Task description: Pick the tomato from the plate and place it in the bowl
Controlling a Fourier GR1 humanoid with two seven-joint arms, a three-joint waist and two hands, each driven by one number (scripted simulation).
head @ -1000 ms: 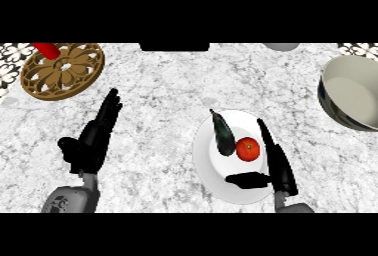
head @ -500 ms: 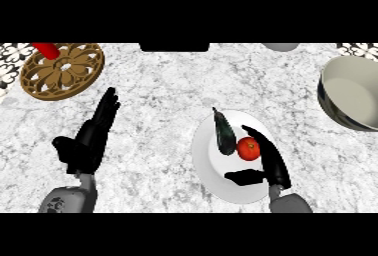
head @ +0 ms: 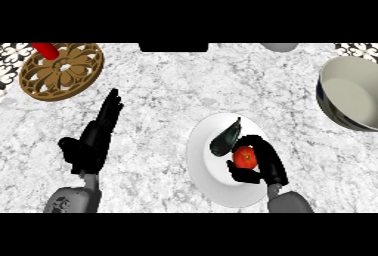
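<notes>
Tomato (head: 245,157) sits on the white plate (head: 214,185) at the near right of the marble worktop (head: 192,85), with the robot's right hand (head: 264,162) wrapped about it: fingers curve over its far and right sides while the thumb closes in from below, so the red fruit shows only between them. A dark, elongated vegetable (head: 225,136) lies on the same plate, just beyond the tomato and apparently touching it.

By these signs the task is at the grasp. The tomato has not left the plate, and the lift, the carry and the release all remain to be done. The target bowl (head: 354,95) stands well apart at the far right, cut by the view's edge.

The left hand (head: 92,142) rests at the near left, fingers straight and pointing away, holding nothing. A brown openwork trivet (head: 63,70) with a red object (head: 46,49) at its far edge lies at the far left, clear of the work.
</notes>
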